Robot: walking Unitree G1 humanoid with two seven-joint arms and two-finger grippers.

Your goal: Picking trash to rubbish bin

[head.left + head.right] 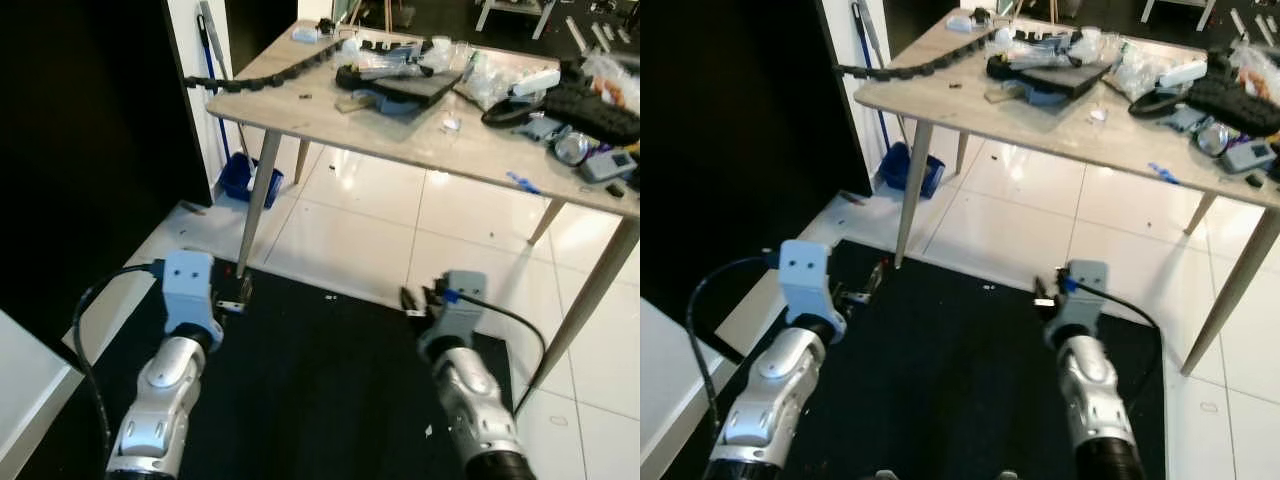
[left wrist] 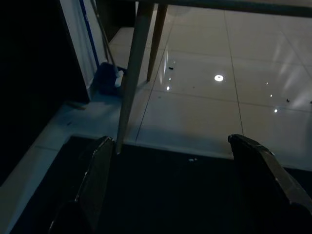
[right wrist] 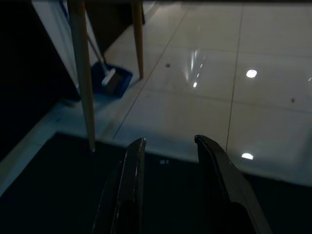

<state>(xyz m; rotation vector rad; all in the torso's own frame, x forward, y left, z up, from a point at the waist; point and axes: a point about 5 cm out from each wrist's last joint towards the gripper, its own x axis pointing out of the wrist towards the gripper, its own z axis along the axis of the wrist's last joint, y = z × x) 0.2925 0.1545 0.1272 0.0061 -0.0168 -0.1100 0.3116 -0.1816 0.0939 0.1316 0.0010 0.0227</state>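
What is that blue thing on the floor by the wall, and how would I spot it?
Start at the cluttered table and follow its near left leg down to the white tiles. Just behind that leg, against the white wall, sits a blue dustpan: the lone bright blue item on the floor.

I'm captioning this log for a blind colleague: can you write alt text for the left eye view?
Two silver robot arms reach forward over a black mat, the left pincer and right pincer both empty above it. Beyond lies white tiled floor and a cluttered wooden table, with a blue dustpan by its near leg.
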